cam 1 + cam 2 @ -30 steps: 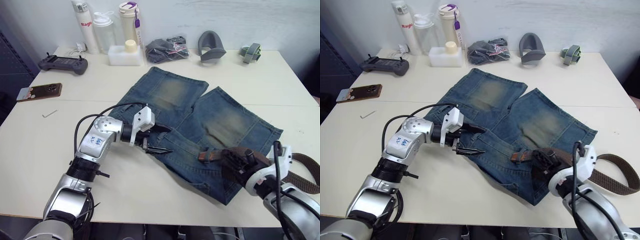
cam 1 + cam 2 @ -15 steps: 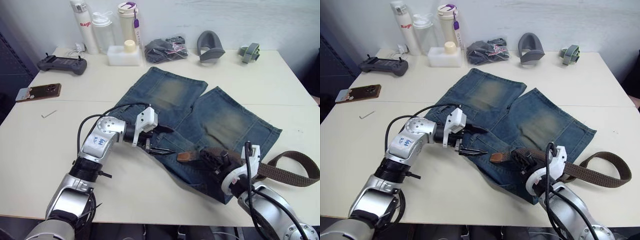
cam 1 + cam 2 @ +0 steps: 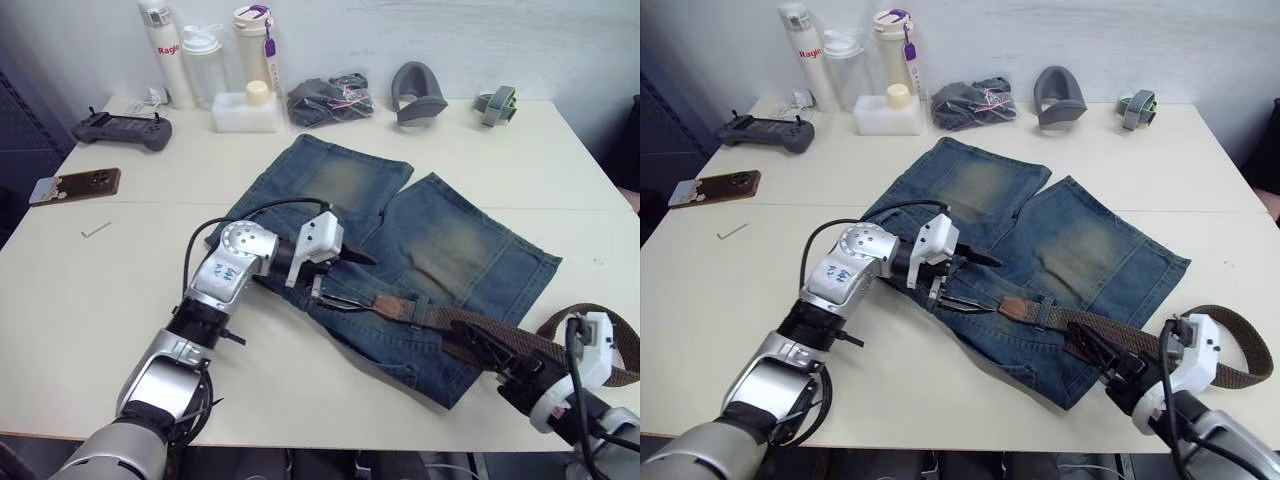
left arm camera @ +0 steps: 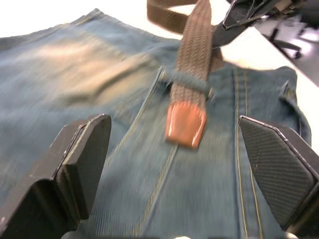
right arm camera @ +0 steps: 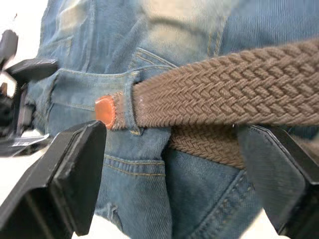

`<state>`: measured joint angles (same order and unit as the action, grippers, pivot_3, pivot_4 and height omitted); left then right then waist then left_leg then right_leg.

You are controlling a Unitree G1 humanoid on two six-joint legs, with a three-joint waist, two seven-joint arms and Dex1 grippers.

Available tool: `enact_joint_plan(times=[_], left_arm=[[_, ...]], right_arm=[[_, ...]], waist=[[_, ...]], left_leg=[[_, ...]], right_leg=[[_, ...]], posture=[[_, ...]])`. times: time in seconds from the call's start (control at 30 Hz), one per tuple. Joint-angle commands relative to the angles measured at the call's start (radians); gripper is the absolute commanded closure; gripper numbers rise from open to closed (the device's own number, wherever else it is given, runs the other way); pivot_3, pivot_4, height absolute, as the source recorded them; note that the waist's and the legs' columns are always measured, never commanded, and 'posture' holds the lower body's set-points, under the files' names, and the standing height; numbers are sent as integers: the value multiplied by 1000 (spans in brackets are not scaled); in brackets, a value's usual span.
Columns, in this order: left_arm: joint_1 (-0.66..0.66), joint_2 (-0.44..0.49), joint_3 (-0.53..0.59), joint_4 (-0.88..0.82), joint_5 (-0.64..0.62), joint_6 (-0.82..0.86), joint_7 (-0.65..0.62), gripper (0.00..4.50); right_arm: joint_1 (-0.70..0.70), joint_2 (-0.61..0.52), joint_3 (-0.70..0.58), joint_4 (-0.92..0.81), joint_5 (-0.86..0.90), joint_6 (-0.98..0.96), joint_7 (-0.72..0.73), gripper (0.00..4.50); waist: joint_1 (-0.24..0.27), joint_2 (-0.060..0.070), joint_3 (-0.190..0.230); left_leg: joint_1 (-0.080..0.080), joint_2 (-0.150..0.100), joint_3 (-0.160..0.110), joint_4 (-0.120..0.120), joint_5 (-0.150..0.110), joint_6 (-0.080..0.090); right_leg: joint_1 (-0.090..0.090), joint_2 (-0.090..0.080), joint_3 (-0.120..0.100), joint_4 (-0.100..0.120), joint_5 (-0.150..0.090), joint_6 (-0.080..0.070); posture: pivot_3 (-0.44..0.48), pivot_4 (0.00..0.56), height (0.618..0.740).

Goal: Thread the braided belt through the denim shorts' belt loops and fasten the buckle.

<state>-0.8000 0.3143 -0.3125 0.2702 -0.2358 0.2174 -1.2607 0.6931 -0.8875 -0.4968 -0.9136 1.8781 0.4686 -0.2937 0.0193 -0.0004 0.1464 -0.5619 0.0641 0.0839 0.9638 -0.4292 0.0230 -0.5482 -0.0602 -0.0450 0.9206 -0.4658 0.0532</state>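
Note:
The denim shorts [image 3: 400, 235] lie flat mid-table. The braided belt [image 3: 500, 335] runs along their waistband from the right, where it curls back in a loop off the shorts. Its orange-brown tip [image 4: 185, 124] pokes out from under a belt loop [image 4: 189, 82]. My left gripper [image 3: 362, 284] is open, low over the waistband and pointing at the tip, a short gap away. My right gripper [image 3: 488, 352] is open at the near right, its fingers [image 5: 75, 174] spread either side of the belt [image 5: 224, 94] without touching it. The buckle is hidden.
Along the back edge stand bottles [image 3: 160, 50], a white box [image 3: 245, 108], a dark bundle with pink cord [image 3: 325, 98] and grey objects [image 3: 418, 95]. A controller [image 3: 120, 128], a phone [image 3: 75, 185] and a small hex key [image 3: 95, 229] lie at the left.
My right gripper pushed the belt tip leftward, then opened, let go and drew back toward the near right. The left gripper has shifted right, closer to the tip.

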Motion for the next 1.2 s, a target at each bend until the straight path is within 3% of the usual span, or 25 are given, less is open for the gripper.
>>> enact_joint_plan(times=[0.03,0.1,0.2,0.33,0.43,0.53,0.57,0.67,0.77,0.97,1.07,1.2], left_arm=[[-27,-15,-17,27,33,-85,-17,0],[-30,-36,-41,43,62,-140,-10,0],[-35,-57,-57,53,85,-197,-12,0],[-39,-74,-59,60,104,-254,-5,0],[-34,-84,-63,67,113,-276,-1,0],[-35,-89,-57,76,114,-282,-2,0],[-35,-91,-53,77,111,-279,-2,0],[-36,-91,-52,80,110,-278,-10,0],[-33,-93,-67,90,123,-293,-19,0],[-36,-139,-92,125,171,-316,32,0],[-35,-151,-113,135,220,-337,72,0],[-26,-155,-130,127,250,-343,93,0]], right_arm=[[-22,-87,-104,-134,-88,89,158,24],[-77,-192,-146,-134,-150,167,252,24],[-125,-274,-166,-134,-184,217,303,857],[-192,-398,-56,-134,-262,273,366,2816],[-234,-453,78,-134,-395,210,366,4320],[-235,-457,146,-134,-438,167,355,4419],[-224,-462,156,-134,-449,158,361,4150],[-187,-511,202,-134,-561,101,385,2996],[-160,-569,273,-134,-677,21,402,1552],[-170,-583,477,-134,-911,23,303,1552],[-190,-534,510,-134,-953,70,261,2372],[-205,-498,510,-134,-963,108,257,4095]], waist=[[1,0,0],[1,1,0],[6,0,1],[8,-1,1],[8,-1,1],[7,-1,1],[7,-1,1],[7,-1,1],[6,-1,1],[8,-2,1],[7,-4,0],[7,-4,0]], left_leg=[[0,0,-1,0,0,1],[0,0,-1,0,-2,4],[0,-1,-1,-1,-3,6],[-1,-1,-3,-2,-3,5],[-1,-1,-3,-1,-3,5],[-1,-2,-3,-1,-3,5],[-1,-2,-3,-1,-3,5],[-1,-2,-3,-1,-2,4],[0,-2,-3,-1,-2,3],[0,-2,-3,-1,-1,2],[0,-2,-3,-1,-1,1],[2,-1,-3,-1,-1,2]], right_leg=[[0,1,0,0,0,0],[0,1,0,-1,0,0],[0,1,-1,-2,0,0],[1,0,-2,-5,1,1],[2,-1,-2,-6,1,2],[2,-1,-2,-8,2,3],[2,-1,-2,-8,2,3],[3,-1,-2,-8,2,4],[3,-1,-2,-8,2,4],[3,-1,-3,-9,2,4],[5,-1,-3,-10,3,5],[7,-1,-3,-12,3,4]], posture=[[0,150,649],[0,150,649],[0,150,649],[0,150,649],[0,150,649],[0,150,649],[0,150,649],[0,150,649],[0,150,649],[0,150,649],[0,150,649],[0,150,649]])
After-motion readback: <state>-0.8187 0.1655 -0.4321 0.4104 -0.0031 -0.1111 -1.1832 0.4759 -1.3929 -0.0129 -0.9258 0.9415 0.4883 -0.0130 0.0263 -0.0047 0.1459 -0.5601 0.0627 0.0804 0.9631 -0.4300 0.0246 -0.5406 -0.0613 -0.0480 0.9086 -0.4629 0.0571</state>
